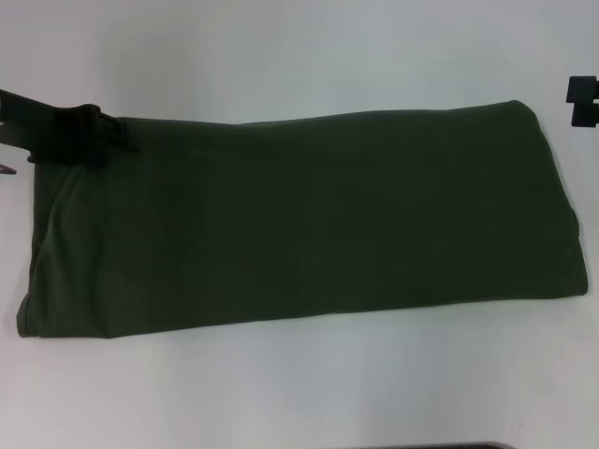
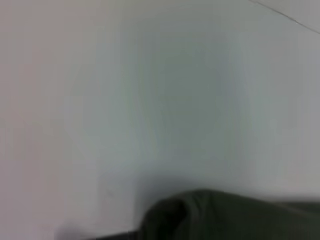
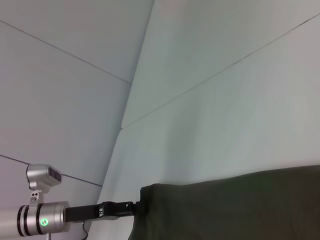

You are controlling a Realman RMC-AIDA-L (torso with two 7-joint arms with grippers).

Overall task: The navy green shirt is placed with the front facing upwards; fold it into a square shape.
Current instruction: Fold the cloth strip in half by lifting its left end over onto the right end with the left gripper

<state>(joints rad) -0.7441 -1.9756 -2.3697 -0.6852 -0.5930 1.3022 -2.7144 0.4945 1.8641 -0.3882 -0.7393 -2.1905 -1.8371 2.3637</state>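
Note:
The dark green shirt (image 1: 299, 215) lies flat on the white table (image 1: 299, 56), folded into a long band running left to right with only plain green cloth showing. My left gripper (image 1: 101, 134) rests at the shirt's far left corner, touching the cloth. The right wrist view shows that same left gripper (image 3: 125, 209) meeting the corner of the shirt (image 3: 235, 205). In the left wrist view a slightly raised edge of the shirt (image 2: 235, 217) sits close to the camera. My right gripper (image 1: 582, 101) hangs just off the shirt's far right corner, apart from the cloth.
White tabletop (image 1: 281, 393) surrounds the shirt on all sides. Thin seam lines (image 3: 75, 60) cross the pale surface behind the shirt in the right wrist view. The left arm's silver link with a green light (image 3: 42, 220) reaches in from the side.

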